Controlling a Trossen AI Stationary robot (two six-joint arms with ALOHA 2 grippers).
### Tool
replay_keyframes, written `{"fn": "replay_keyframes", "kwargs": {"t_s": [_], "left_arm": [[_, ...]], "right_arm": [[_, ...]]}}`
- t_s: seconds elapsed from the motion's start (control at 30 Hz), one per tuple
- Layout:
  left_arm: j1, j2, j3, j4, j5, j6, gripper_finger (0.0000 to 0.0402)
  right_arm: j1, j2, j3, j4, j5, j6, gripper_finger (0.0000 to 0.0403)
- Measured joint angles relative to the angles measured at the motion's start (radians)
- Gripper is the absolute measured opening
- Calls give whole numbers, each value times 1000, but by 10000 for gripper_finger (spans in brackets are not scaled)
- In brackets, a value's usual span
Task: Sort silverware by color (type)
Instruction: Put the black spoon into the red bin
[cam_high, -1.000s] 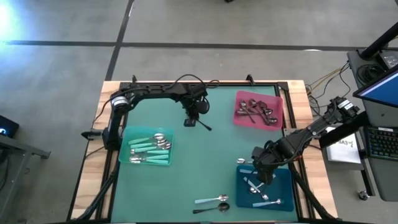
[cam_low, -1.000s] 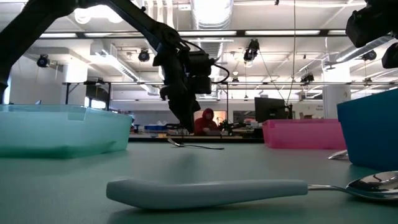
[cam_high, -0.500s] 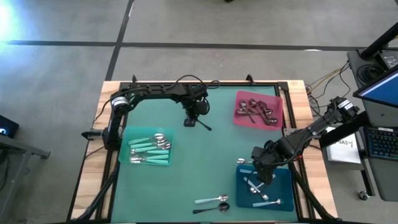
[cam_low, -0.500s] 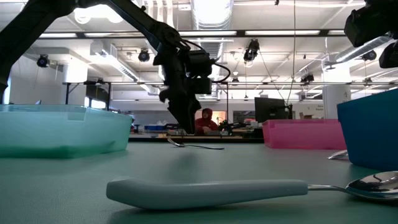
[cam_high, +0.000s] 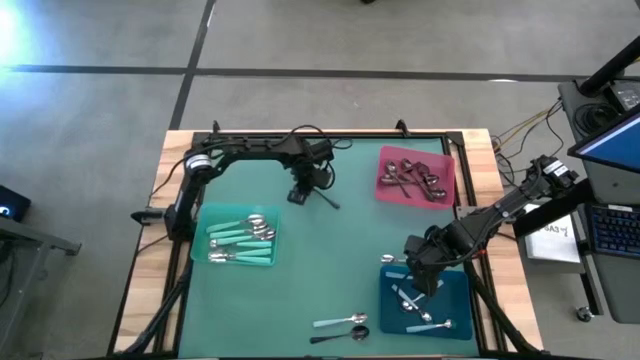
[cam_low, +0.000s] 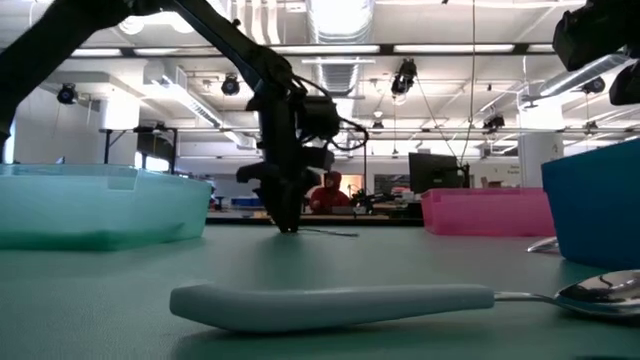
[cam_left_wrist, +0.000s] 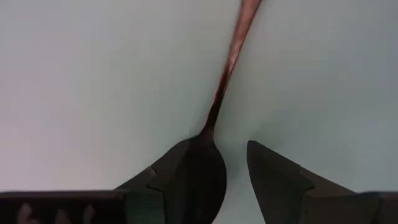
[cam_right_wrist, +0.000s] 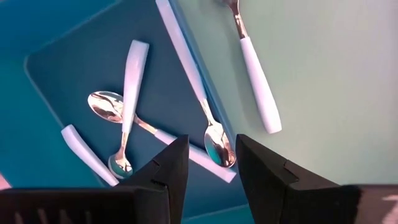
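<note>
Left tool down at the bench's twelve o'clock, fingers apart astride the bowl of a dark spoon, not yet gripped. Right tool hanging parted over the blue tray at five o'clock. Mostly sorted: teal spoons at nine, dark ones in the pink tray at one, two loose spoons left at six.

Mat centre lay bare; teal tray, pink tray, blue tray flanked it; loose spoons blocked near edge.
</note>
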Motion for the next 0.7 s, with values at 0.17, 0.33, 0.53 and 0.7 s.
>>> {"fn": "replay_keyframes", "kwargs": {"t_s": [0.17,0.33,0.53,0.7], "left_arm": [[2,11,26,-22,-40,46,142],[52,9,8,-87,-39,-12,142],[106,8,-8,-153,11,-214,142],[98,-7,-4,-201,36,-231,135]], "right_arm": [[0,0,0,3,10,10,123],[0,0,-1,4,16,22,123],[0,0,-1,7,16,8,123],[0,0,-1,9,16,-7,123]]}}
